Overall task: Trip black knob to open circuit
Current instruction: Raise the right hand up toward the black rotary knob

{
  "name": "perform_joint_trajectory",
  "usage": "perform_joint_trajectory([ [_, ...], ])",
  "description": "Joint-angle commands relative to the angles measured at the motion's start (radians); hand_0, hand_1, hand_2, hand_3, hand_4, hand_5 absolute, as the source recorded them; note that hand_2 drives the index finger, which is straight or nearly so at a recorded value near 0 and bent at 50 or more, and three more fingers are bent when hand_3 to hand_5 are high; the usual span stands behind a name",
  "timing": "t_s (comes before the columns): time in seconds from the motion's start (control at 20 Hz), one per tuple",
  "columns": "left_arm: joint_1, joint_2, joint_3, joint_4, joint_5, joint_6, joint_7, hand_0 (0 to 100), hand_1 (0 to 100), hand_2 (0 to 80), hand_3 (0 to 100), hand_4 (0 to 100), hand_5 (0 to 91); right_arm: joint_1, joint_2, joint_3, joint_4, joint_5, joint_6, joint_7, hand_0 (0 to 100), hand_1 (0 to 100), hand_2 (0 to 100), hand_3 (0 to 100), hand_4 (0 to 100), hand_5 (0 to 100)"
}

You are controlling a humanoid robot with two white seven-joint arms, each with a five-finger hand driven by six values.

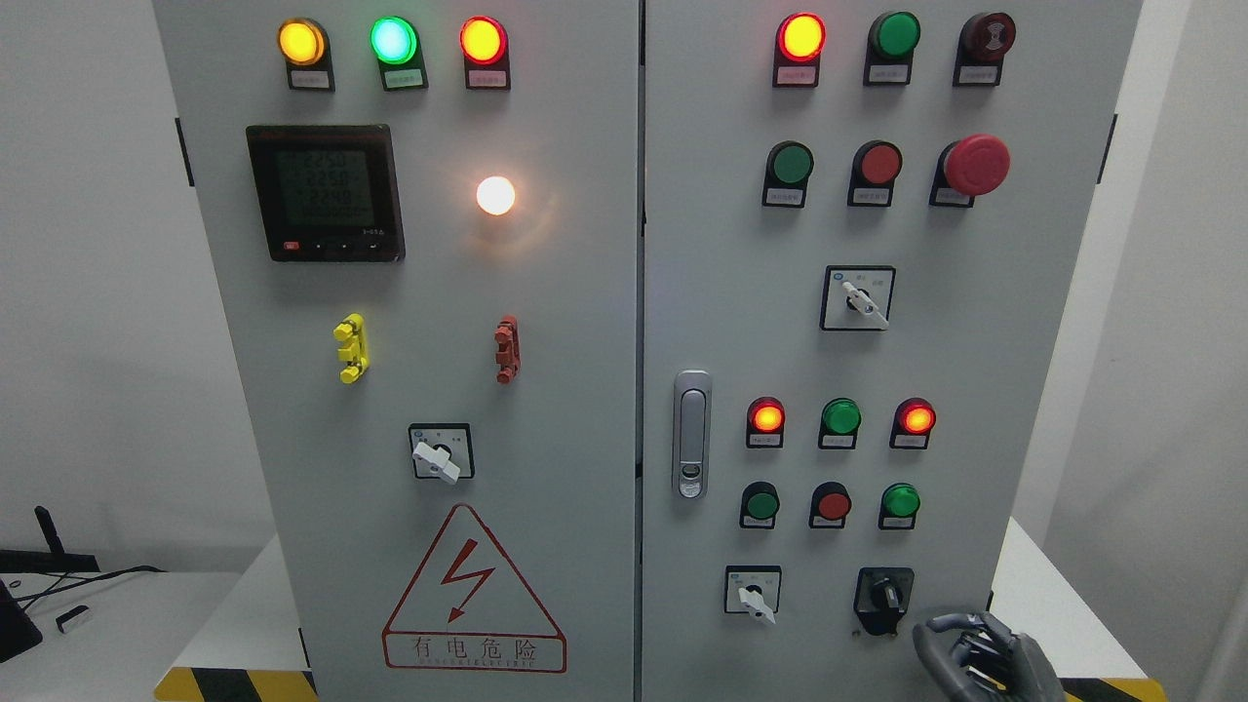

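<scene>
Right robot hand (985,655) showing at 5 o'clock of frame, fingers curling loosely, gripping nothing, sitting just beside black knob (883,597) at its 4 o'clock. You are risking fingers sliding off knob's small handle. White selector switch (754,595) sitting near, at knob's 9 o'clock; overreaching could turn it instead. Red mushroom button (976,164) lying far off, toward 12 o'clock. Left robot hand not showing.

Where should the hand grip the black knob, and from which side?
Grip the raised central handle of the black knob, pinching its two flat sides, not the square base plate. It stands roughly upright and juts out from the panel, so coming straight at the panel face looks best. The right hand sits just below and right of it, so a short move up-left should do.
</scene>
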Motion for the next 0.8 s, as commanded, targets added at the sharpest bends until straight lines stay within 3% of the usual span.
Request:
perform_joint_trajectory([
  [0.0, 0.0, 0.0, 0.0, 0.0, -0.031, -0.001, 0.001, 12, 39, 0.0, 0, 0, 0.0, -0.015, 0.026, 0.028, 0.011, 0.002, 0.002, 0.0, 30, 66, 49, 88, 78, 78],
  [0.75, 0.0, 0.0, 0.0, 0.0, -0.031, -0.001, 0.001, 12, 39, 0.0, 0, 0, 0.0, -0.012, 0.038, 0.034, 0.029, 0.002, 0.001, -0.002, 32, 64, 48, 88, 78, 78],
])
